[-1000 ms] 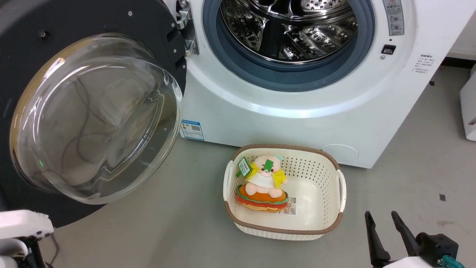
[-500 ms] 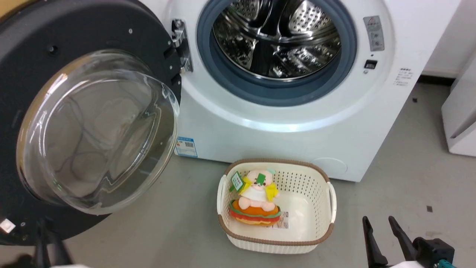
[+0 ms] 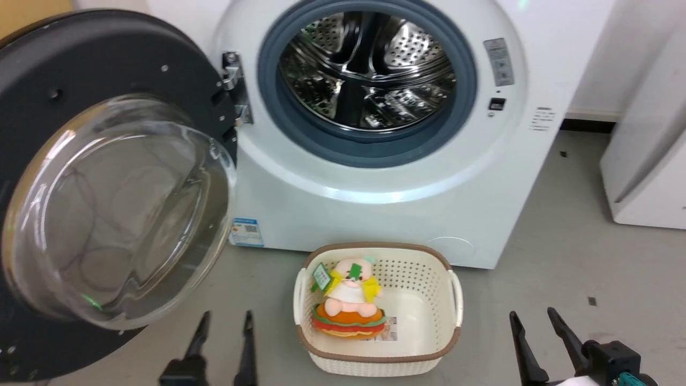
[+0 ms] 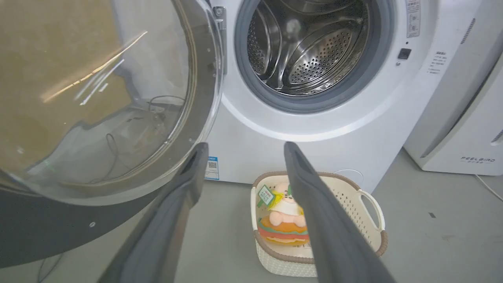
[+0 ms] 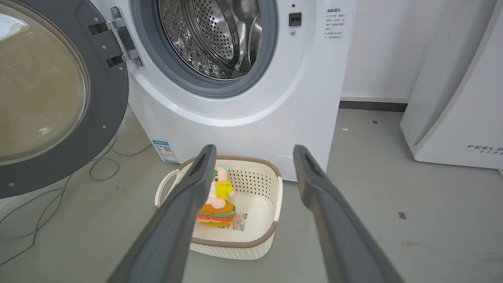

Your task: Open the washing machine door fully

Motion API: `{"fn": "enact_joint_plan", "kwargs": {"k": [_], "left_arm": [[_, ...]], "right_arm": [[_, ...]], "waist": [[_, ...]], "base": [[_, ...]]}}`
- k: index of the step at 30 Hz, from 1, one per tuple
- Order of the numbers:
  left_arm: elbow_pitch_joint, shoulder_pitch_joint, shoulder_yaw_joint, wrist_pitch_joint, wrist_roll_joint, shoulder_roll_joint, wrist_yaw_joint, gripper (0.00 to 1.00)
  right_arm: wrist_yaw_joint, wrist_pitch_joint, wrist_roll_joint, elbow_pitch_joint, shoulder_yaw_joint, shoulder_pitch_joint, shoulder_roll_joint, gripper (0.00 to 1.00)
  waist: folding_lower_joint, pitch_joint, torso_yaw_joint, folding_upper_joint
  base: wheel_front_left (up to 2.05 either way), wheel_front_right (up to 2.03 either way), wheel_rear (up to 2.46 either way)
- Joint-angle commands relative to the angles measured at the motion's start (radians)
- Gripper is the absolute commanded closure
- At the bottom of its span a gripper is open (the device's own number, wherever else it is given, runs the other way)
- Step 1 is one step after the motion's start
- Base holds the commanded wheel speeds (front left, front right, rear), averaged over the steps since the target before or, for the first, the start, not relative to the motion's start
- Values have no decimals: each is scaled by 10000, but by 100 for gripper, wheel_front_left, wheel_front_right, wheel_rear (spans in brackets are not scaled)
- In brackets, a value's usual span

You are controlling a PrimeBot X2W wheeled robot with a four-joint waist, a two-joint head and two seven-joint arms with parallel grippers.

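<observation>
The washing machine door (image 3: pixel 107 177) is swung wide out to the left on its metal hinge (image 3: pixel 233 88), its glass bowl bulging toward me; it also shows in the wrist views (image 4: pixel 98 98) (image 5: pixel 51 94). The white washing machine (image 3: pixel 375 182) shows its bare steel drum (image 3: pixel 370 69). My left gripper (image 3: pixel 225 321) is open low in the head view, just right of the door's lower rim, touching nothing; its fingers (image 4: pixel 184 188) spread wide. My right gripper (image 3: pixel 533 319) is open at the lower right, empty, fingers (image 5: pixel 314 184) apart.
A cream basket (image 3: pixel 429 327) with a plush toy (image 3: pixel 348 303) stands on the grey floor in front of the machine, between my grippers. A white FEELBIRD appliance (image 3: pixel 648 161) stands to the right. Cables (image 5: pixel 98 165) lie on the floor under the door.
The head camera has tilted up and pulled back, so the whole scene slid down and left. My left gripper has come into view beside the door's lower rim, open. The right gripper stays open.
</observation>
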Motion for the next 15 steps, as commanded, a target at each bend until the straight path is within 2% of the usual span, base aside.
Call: {"fn": "enact_joint_plan", "kwargs": {"k": [1,6,15], "left_arm": [[136,-292,-224,-53,87,-29,-67,0],[516,-650,-637,-53,299,-45,-118,0],[718,-756,-447,-53,328,-3,-9,0]], "right_arm": [[-7,19,-96,-126,-16,-9,26,0],[-7,155,-180,-486,-17,138,26,0],[-7,408,-128,-1152,-18,402,26,0]], "waist": [[0,-81,-292,0],[0,-197,-867,0],[0,-311,-1434,0]], "base": [[0,0,0],[0,0,0],[0,0,0]]}}
